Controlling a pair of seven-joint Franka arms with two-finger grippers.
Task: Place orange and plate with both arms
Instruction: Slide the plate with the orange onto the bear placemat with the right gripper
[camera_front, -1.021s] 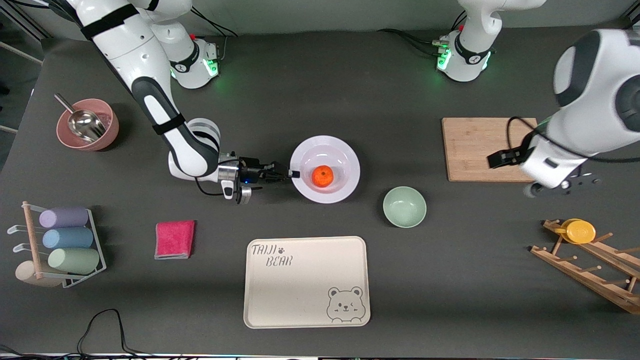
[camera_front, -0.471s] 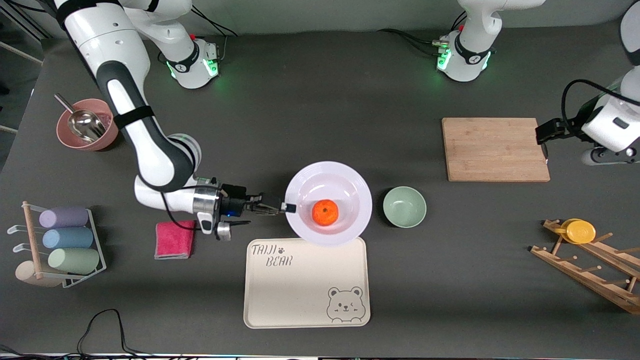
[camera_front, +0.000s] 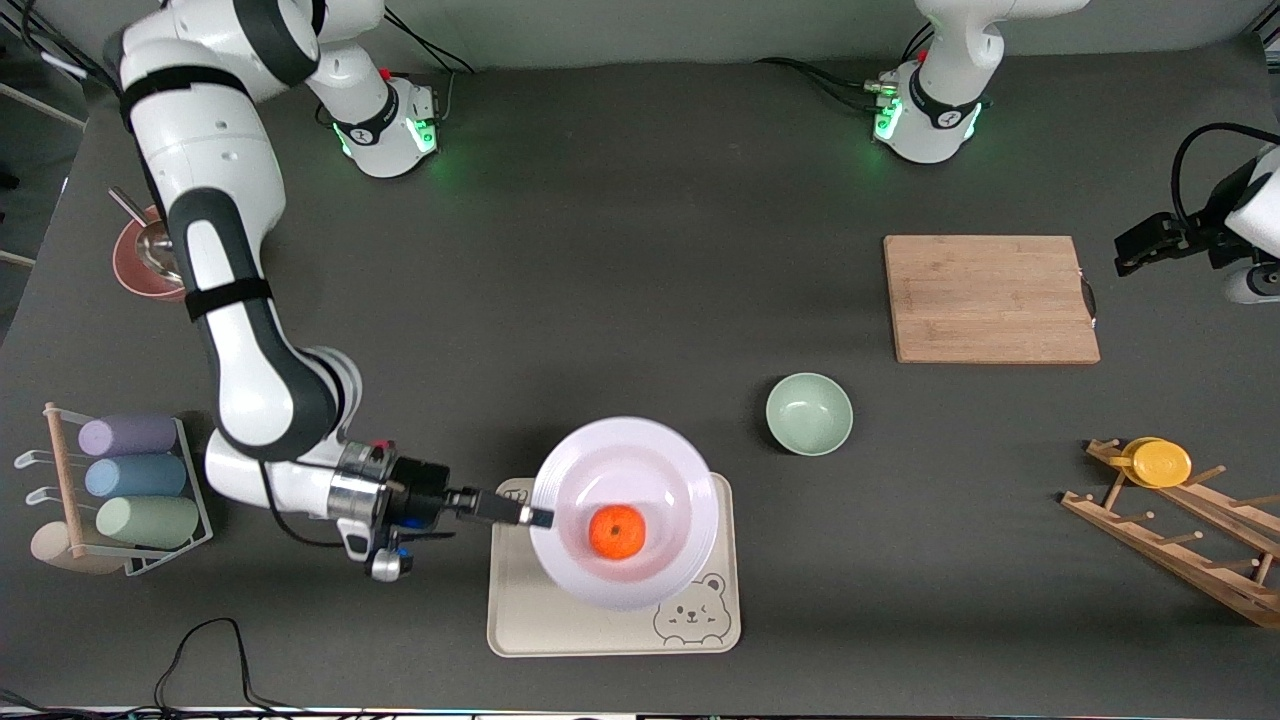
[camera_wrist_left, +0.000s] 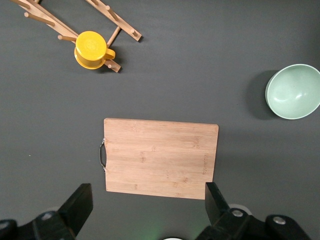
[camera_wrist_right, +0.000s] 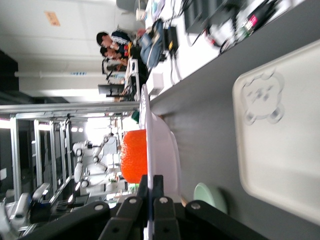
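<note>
Plate (camera_front: 650, 470) with the orange (camera_front: 616, 531), pinched at its rim by the right gripper (camera_front: 535, 518), has travelled from mid-worktop to over the bear-printed tray (camera_front: 560, 620), so set-down looks next, while the left gripper (camera_wrist_left: 150, 210) waits with fingers spread above the cutting board (camera_front: 990, 298).

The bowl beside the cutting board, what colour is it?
Mint green bowl, clearest in the front view.

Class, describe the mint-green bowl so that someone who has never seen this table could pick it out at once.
Start from the wooden cutting board toward the left arm's end of the table. The bowl stands alone on the dark tabletop, nearer to the front camera than the board and toward the table's middle. It is small, round, pale mint green and empty, unlike the larger white plate carrying an orange.
</note>
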